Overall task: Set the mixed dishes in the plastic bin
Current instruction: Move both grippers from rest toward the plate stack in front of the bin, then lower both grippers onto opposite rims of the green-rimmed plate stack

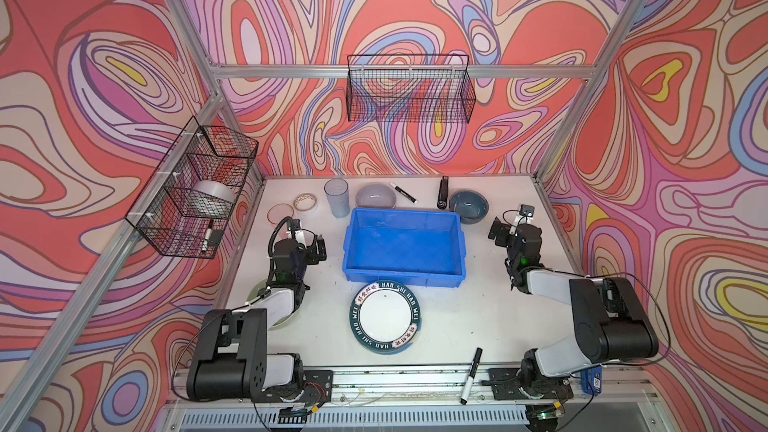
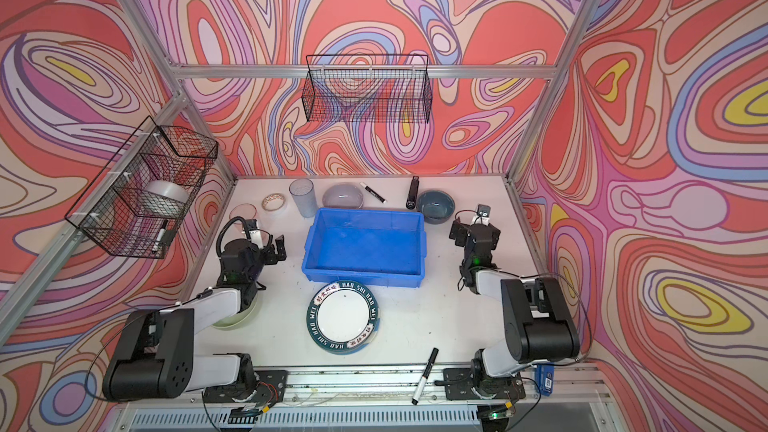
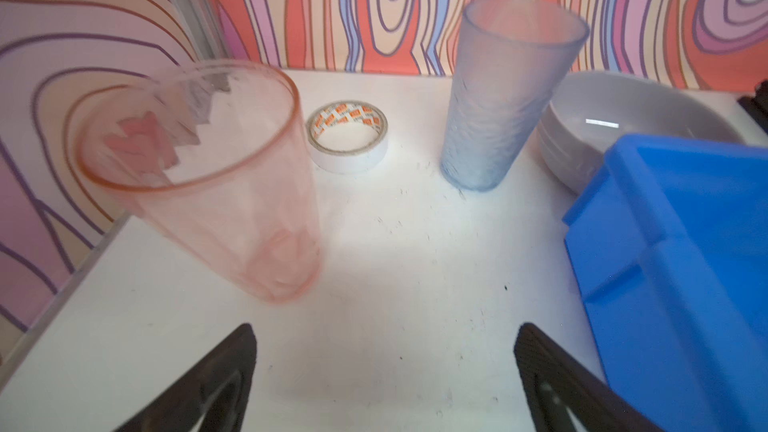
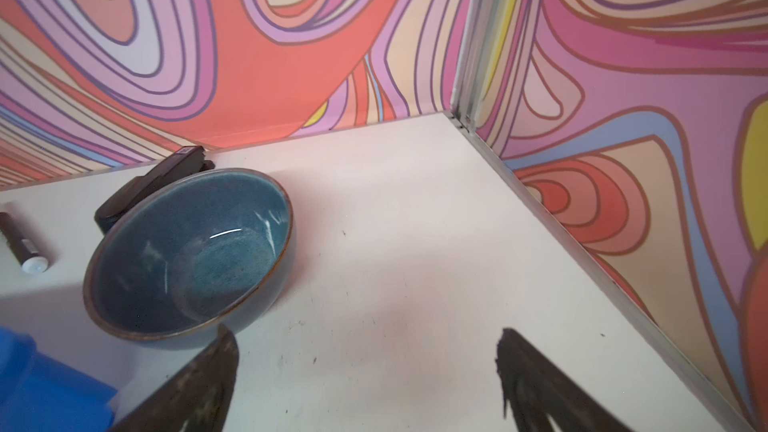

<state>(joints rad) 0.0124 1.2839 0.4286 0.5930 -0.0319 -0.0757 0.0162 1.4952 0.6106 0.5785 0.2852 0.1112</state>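
The blue plastic bin [image 1: 402, 261] [image 2: 361, 257] stands empty at mid-table. In front of it lies a teal-rimmed lettered plate [image 1: 385, 317]. Behind it are a bluish tumbler [image 1: 337, 197] [image 3: 503, 97], a lavender bowl [image 1: 376, 196] and a dark blue bowl [image 1: 468, 206] [image 4: 187, 255]. A clear pink tumbler [image 1: 280, 214] [image 3: 208, 176] stands at the back left. A green bowl [image 2: 232, 320] is partly hidden under my left arm. My left gripper [image 1: 316, 249] [image 3: 386, 328] is open and empty, left of the bin and near the pink tumbler. My right gripper [image 1: 500, 232] [image 4: 365, 330] is open and empty beside the dark blue bowl.
A tape roll [image 1: 306, 202] sits between the tumblers. Markers lie at the back [image 1: 402, 192] and at the front edge [image 1: 471, 376]. A black stapler-like object [image 1: 444, 192] lies by the dark blue bowl. Wire baskets hang on the back wall [image 1: 409, 89] and left wall [image 1: 195, 189].
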